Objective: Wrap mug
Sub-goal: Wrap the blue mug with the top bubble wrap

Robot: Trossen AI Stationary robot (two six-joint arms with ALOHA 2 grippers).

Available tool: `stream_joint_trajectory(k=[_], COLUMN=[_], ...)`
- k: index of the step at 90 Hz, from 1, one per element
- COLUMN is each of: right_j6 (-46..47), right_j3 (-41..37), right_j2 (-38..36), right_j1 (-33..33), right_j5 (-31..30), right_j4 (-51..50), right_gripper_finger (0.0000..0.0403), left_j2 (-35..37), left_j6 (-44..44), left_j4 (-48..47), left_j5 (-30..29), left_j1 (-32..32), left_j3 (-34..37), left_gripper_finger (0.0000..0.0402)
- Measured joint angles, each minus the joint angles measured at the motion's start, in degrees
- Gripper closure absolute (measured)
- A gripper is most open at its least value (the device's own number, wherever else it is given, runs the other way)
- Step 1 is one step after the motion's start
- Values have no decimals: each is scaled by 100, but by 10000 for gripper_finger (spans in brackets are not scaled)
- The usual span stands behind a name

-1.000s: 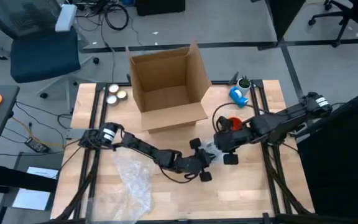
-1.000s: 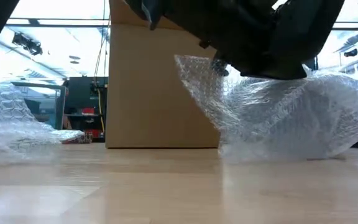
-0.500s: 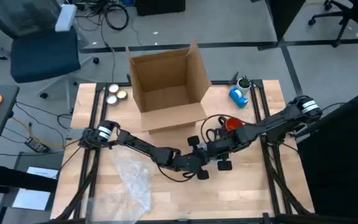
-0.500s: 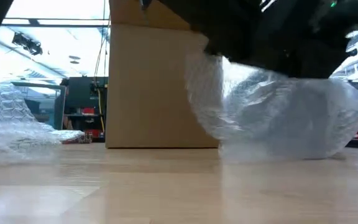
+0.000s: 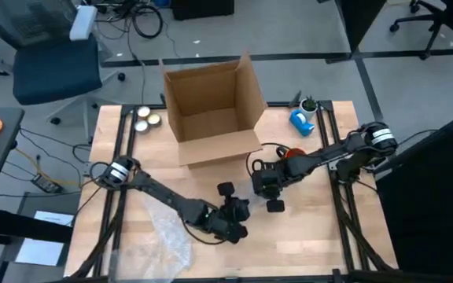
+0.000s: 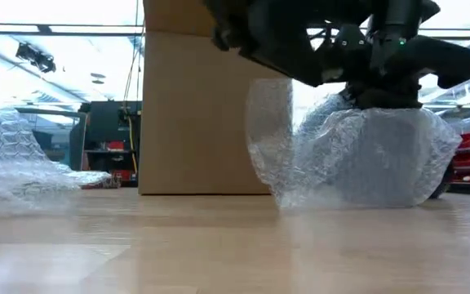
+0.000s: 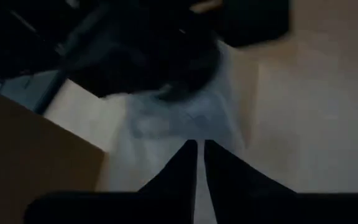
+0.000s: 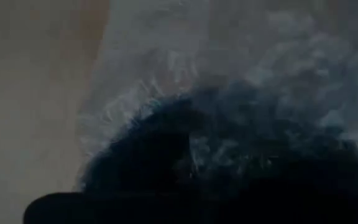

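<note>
- The counter (image 5: 305, 236) is light wood, and an open cardboard box (image 5: 211, 110) stands at its far side; around it there is a grey floor with cables and an office chair.
- Near the box there are three small tins (image 5: 142, 118), a blue tape roll (image 5: 301, 120) and a red thing (image 5: 293, 154) that the right arm partly hides.
- A loose sheet of bubble wrap (image 5: 170, 232) lies on the counter's near left part, apart from the work.
- The mug is not visible itself. I judge it is inside the bundle (image 6: 365, 159) of bubble wrap, which rests on the counter just in front of the box.
- The right gripper (image 5: 264, 181) is on top of this bundle and presses or holds it. In the right wrist view the wrap fills the picture right at the fingers, but I cannot tell if they are closed on it.
- The left gripper (image 5: 230, 220) is nearer the front edge, a little apart from the bundle. Its fingers (image 7: 219, 171) are almost together, with only a thin gap, and they hold nothing.
- The step in hand seems to be closing the wrap around the mug. One flap (image 6: 269, 122) stands up free on the box side.
- Probably the next move asks the left gripper to take this flap and fold it over, while the right one keeps the bundle steady.
</note>
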State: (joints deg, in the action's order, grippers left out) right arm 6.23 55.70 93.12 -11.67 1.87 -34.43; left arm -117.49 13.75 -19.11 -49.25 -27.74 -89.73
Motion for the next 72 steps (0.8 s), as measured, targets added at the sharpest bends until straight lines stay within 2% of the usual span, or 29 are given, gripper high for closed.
stream_joint_trajectory(k=[23,38,45,59,72], right_j6=[-41,330,472,585,597], right_j3=[-5,-22,48,541,1091], right_j2=[-10,16,19,33,20], right_j1=[-143,-416,-615,-939,-1063], right_j5=[1002,1672,1511,737,558], right_j4=[337,962,938,60,-737], right_gripper_finger=[402,403,403,403,403], left_j2=[374,817,907,920,920], left_j6=[80,387,477,562,652], left_j4=[-267,-629,-765,-913,-932], left_j5=[-59,-443,-623,-893,-911], left_j1=[-556,-868,-1004,-1104,-1098], left_j3=[-277,-295,-295,-295,-295], left_gripper_finger=[386,386,386,386,386])
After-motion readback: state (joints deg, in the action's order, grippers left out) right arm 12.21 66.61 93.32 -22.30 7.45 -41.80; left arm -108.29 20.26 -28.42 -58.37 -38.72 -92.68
